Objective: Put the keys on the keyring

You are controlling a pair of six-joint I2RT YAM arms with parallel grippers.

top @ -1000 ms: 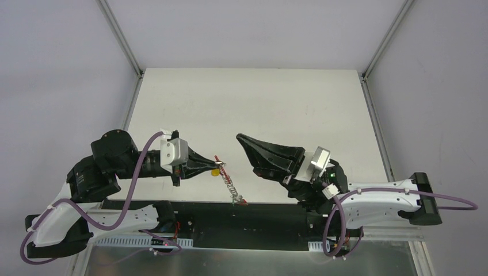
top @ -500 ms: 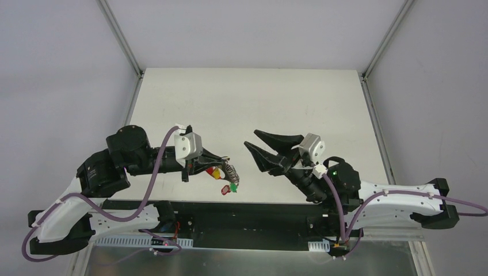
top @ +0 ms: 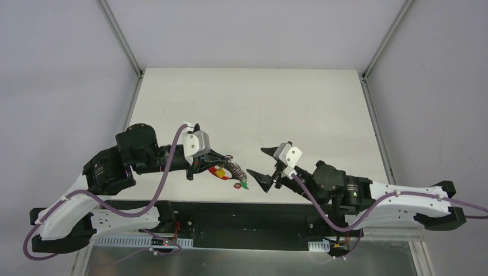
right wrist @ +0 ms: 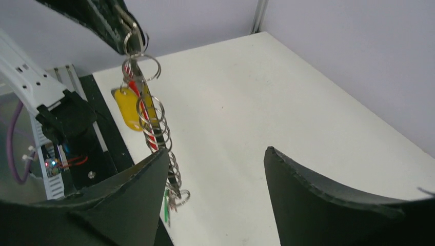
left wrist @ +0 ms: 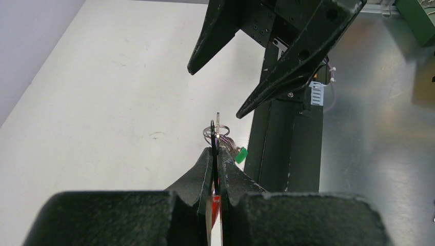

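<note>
My left gripper point(top: 228, 161) is shut on the top end of the keyring point(top: 233, 169), a red arc with a row of silvery loops, and holds it above the table's near edge. The keyring point(right wrist: 154, 123) hangs from the left gripper point(right wrist: 128, 36), with a yellow tag point(right wrist: 128, 108) near the top and a green tag point(right wrist: 166, 205) at the bottom. The keys' metal blades are hard to make out. My right gripper point(top: 255, 161) is open, just right of the keyring. In its wrist view the right gripper point(right wrist: 215, 152) grips nothing, and the loops hang against its left finger.
The white table point(top: 253, 109) stretches away behind both grippers. A black bar point(top: 241, 213) and a metal plate point(left wrist: 379, 128) lie along the near edge, under the hanging keyring. Grey walls and metal posts point(top: 121, 40) frame the table.
The right gripper has gone from shut to open and swung down. The left gripper has carried the keyring slightly rightward.
</note>
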